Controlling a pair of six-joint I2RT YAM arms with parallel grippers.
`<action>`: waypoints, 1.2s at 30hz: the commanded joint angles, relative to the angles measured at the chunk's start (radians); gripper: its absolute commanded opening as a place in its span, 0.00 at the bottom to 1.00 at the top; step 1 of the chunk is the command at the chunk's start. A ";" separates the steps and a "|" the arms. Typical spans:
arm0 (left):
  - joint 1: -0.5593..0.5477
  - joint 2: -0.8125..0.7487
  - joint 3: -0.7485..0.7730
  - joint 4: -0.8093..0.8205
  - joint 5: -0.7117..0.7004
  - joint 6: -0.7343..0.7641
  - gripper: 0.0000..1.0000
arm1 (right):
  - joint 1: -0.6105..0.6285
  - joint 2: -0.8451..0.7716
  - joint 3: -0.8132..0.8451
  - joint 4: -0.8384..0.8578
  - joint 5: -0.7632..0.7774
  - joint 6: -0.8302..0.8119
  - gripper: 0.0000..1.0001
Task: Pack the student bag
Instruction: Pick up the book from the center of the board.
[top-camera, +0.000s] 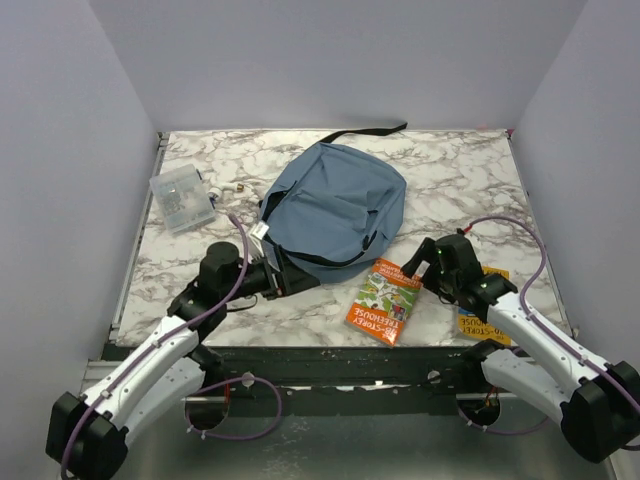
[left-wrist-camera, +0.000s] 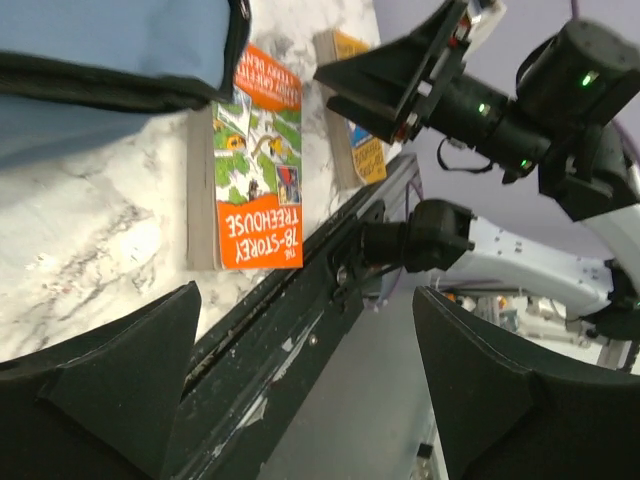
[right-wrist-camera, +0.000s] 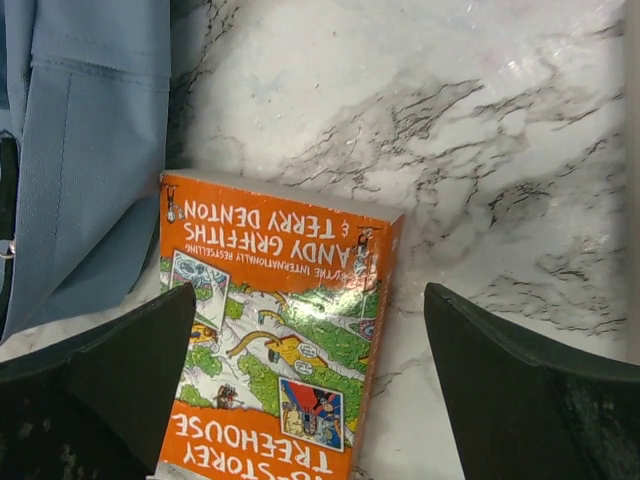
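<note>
Student bag (top-camera: 335, 205), soft rounded blue fabric, on veined marble table (top-camera: 470, 180).

Plain pale-lavender walls (top-camera: 330, 60) enclose a white, grey-veined marble table (top-camera: 470, 190).

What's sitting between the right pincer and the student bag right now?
The orange Treehouse book, flat on the marble table, beside the student bag. The right wrist view shows it under the open right pincer.

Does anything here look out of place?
The yellow book lies at the near edge of the table, partly hidden under the right arm; the orange Treehouse book lies askew. Nothing looks spilled or damaged.
</note>
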 joint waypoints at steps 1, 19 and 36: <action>-0.174 0.067 -0.020 0.068 -0.177 -0.006 0.88 | -0.012 0.003 -0.038 0.075 -0.102 0.010 0.99; -0.474 0.677 0.196 0.212 -0.381 0.099 0.54 | -0.012 0.017 -0.134 0.126 -0.227 -0.025 0.92; -0.514 0.826 0.271 0.178 -0.396 0.082 0.47 | -0.012 -0.022 -0.176 0.153 -0.282 -0.010 0.90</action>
